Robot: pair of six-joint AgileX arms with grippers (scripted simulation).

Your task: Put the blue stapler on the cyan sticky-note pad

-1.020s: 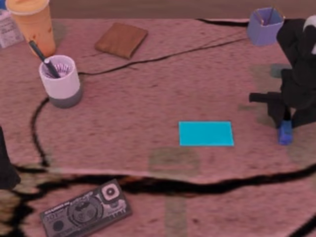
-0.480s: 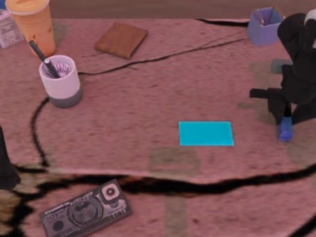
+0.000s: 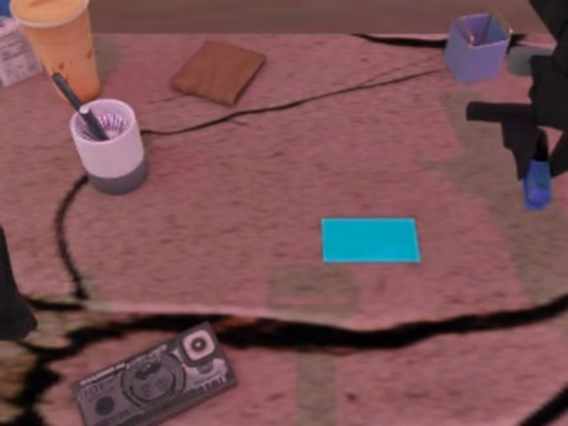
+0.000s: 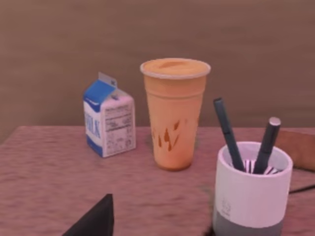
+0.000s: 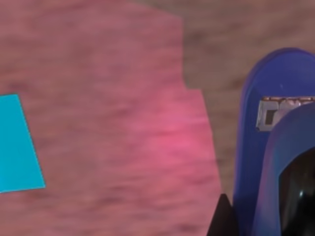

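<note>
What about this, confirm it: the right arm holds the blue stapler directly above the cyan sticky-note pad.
Not above it. The top view shows the right gripper holding the blue stapler off to the right of the cyan sticky-note pad, near the table's right edge.

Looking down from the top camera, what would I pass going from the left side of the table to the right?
Milk carton → orange drink cup → white pen cup → banknote-printed case → brown square pad → cyan sticky-note pad → periwinkle pen cup → blue stapler, held in the right gripper.
</note>
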